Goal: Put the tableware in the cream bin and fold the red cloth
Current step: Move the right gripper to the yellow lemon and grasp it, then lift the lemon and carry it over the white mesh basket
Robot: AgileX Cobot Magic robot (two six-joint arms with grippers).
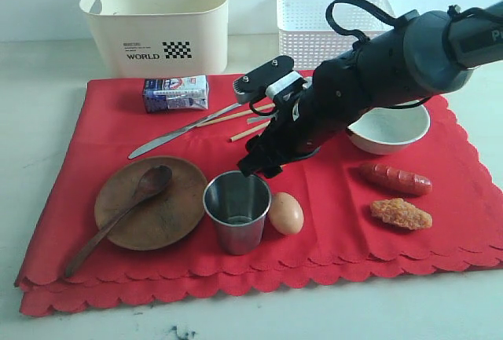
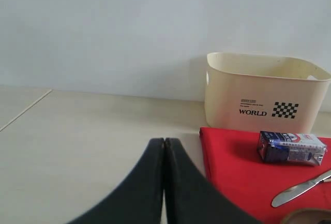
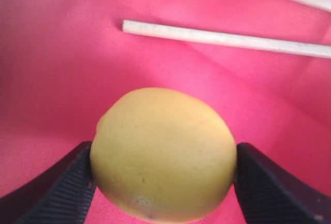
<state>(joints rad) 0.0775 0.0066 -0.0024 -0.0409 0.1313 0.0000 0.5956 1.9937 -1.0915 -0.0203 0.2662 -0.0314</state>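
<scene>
The red cloth [image 1: 330, 238] lies spread on the table. On it are a brown wooden plate [image 1: 169, 214] with a wooden spoon [image 1: 118, 218], a steel cup [image 1: 236, 210], a knife [image 1: 185, 129], two chopsticks [image 1: 236, 118] and a white bowl [image 1: 389, 128]. The cream bin [image 1: 157, 22] stands behind the cloth. My right gripper [image 3: 164, 154] is low over the cloth just behind the cup, shut on a yellow lemon [image 3: 163, 131] near the chopsticks [image 3: 222, 38]. My left gripper [image 2: 164, 142] is shut and empty, off the cloth's left edge, facing the cream bin [image 2: 258, 92].
A white lattice basket [image 1: 314, 26] stands at the back right. A milk carton [image 1: 175, 93], an egg [image 1: 286, 213], a sausage [image 1: 395, 178] and a fried piece [image 1: 401, 213] also lie on the cloth. The right arm reaches across the cloth above the bowl.
</scene>
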